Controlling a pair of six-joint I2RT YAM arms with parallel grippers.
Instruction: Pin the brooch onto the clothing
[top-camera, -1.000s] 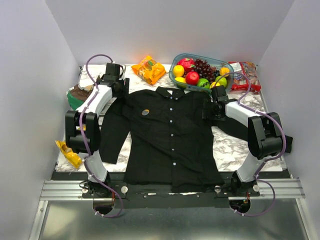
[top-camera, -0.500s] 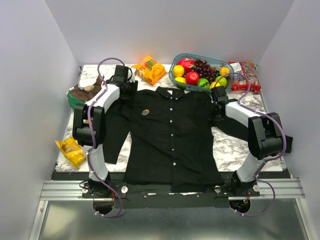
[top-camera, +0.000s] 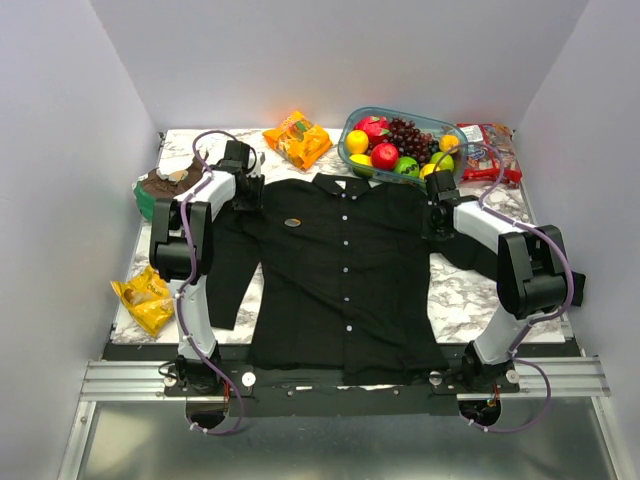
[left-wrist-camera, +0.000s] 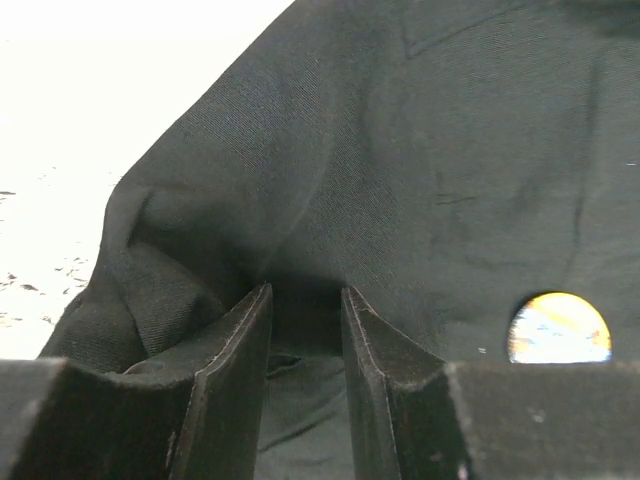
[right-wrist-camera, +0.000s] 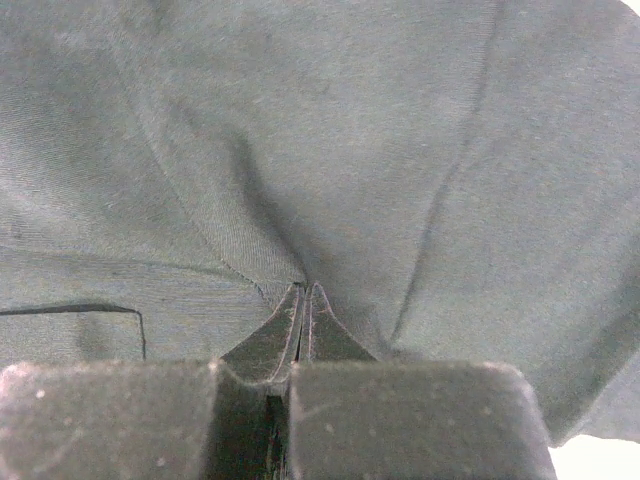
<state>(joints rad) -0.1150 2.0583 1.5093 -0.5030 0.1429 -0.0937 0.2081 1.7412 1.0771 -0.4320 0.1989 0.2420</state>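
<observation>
The clothing (top-camera: 345, 290), a black button-up shirt, lies spread flat on the marble table. The brooch (top-camera: 293, 222), a small pale disc, rests on its left chest; in the left wrist view the brooch (left-wrist-camera: 559, 328) shows to the right of the fingers. My left gripper (top-camera: 245, 190) is low at the shirt's left shoulder. Its jaws (left-wrist-camera: 305, 290) stand a narrow gap apart, with bunched cloth (left-wrist-camera: 400, 150) in and ahead of the gap. My right gripper (top-camera: 432, 215) is at the right shoulder. There the fingertips (right-wrist-camera: 306, 287) are pressed together on a pinch of puckered fabric (right-wrist-camera: 300, 130).
A fruit bowl (top-camera: 400, 143), an orange snack bag (top-camera: 297, 138) and a red packet (top-camera: 490, 150) line the far edge. A green bowl with brown contents (top-camera: 160, 190) sits beside the left arm. A yellow packet (top-camera: 145, 298) lies at the left edge.
The left arm swung right and came down on the shirt's left shoulder, its jaws narrowing. The right gripper shifted to the right shoulder and closed on the cloth.
</observation>
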